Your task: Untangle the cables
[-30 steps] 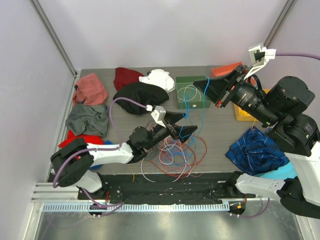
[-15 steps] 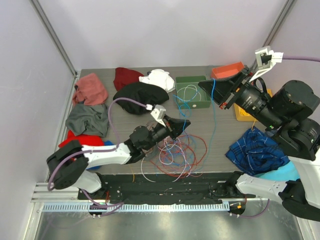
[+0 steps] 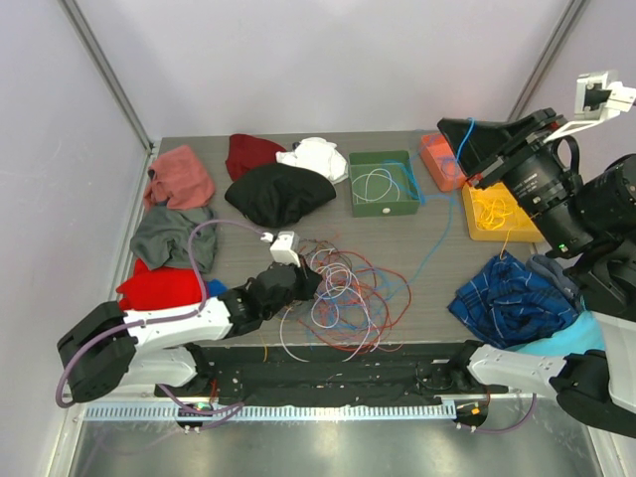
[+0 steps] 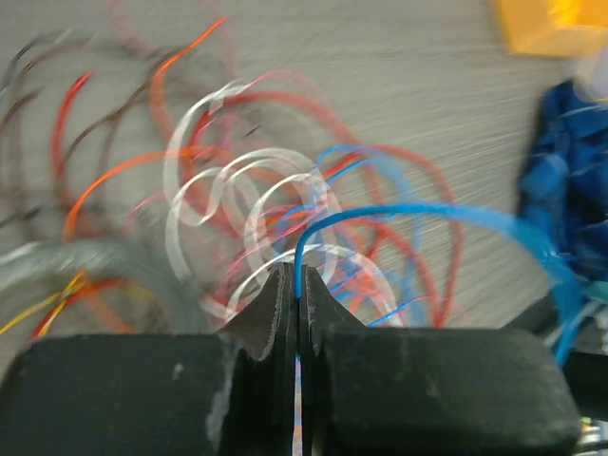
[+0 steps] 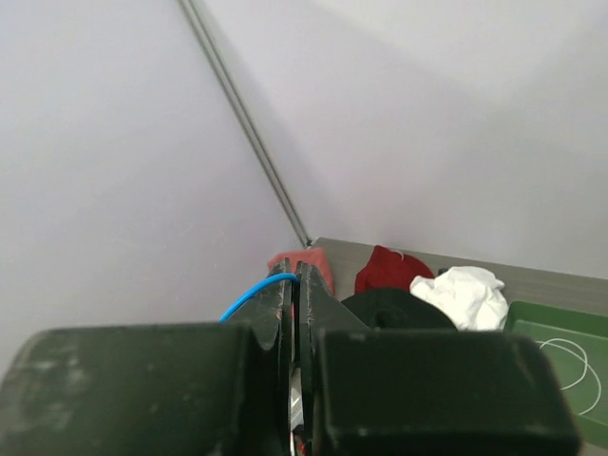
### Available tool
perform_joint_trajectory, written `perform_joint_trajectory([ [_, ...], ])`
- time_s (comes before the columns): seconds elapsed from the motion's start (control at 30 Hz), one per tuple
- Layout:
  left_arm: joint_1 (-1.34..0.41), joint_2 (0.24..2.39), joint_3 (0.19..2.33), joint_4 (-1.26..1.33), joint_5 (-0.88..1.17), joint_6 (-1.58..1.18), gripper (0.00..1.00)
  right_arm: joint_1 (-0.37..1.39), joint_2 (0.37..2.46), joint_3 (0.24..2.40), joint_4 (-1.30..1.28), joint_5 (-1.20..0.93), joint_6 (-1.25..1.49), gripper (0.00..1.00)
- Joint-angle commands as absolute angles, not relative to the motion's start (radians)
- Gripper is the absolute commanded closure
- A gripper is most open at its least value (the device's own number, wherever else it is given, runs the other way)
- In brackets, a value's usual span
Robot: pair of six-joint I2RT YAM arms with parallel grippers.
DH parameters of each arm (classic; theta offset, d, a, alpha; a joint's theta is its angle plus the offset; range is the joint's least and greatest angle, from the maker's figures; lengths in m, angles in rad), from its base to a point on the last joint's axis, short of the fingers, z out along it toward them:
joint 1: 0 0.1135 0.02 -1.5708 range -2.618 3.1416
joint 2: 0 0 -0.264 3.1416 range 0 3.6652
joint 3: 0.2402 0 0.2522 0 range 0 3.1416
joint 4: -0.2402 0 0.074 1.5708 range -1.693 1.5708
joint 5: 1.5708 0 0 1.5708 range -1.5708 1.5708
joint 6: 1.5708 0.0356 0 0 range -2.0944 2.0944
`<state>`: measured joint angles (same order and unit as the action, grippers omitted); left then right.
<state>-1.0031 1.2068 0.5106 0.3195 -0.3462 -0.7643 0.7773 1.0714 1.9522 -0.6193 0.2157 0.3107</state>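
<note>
Toward the near left of the green tray (image 3: 384, 211), low over the worktop (image 3: 447, 290), my left fingers (image 4: 294, 318) are pinched shut on a blue cable (image 4: 399, 209). The cable leaves the fingertips and arcs off to the right. Just right of these fingers, nearer than the tray, lies the tangle of cables (image 3: 348, 298): red, orange, white and blue loops piled over one another. Inside the tray sits a coil of white cable (image 3: 378, 185). Right of the tray and raised well above it, my right fingers (image 5: 295, 304) are closed tight on a blue cable too. A blue strand runs from the tangle past the tray's right side up to them.
</note>
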Motion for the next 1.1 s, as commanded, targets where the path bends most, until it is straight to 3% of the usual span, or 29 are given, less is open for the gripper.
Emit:
perform_joint_trajectory([
  [0.0,-0.973,1.161,0.494,0.1,-0.416,-0.906,1.0,0.782,1.08,2.012,-0.578,0.304,0.259,0.99],
  [0.4,-0.966,1.126,0.502,0.017,-0.304,-0.874,0.99,0.782,1.173,1.977,-0.552,0.527,0.157,0.99],
  [0.67,-0.966,1.011,0.453,0.011,-0.239,-0.877,0.78,0.772,1.367,2.109,-0.551,0.657,0.109,0.99],
  [0.8,-0.966,0.944,0.433,0.003,-0.241,-0.876,0.52,0.77,1.413,2.146,-0.554,0.6,0.143,0.99],
  [1.07,-0.966,0.681,0.433,0.014,-0.322,-0.776,0.36,0.77,1.359,2.097,-0.58,0.462,0.222,0.99],
])
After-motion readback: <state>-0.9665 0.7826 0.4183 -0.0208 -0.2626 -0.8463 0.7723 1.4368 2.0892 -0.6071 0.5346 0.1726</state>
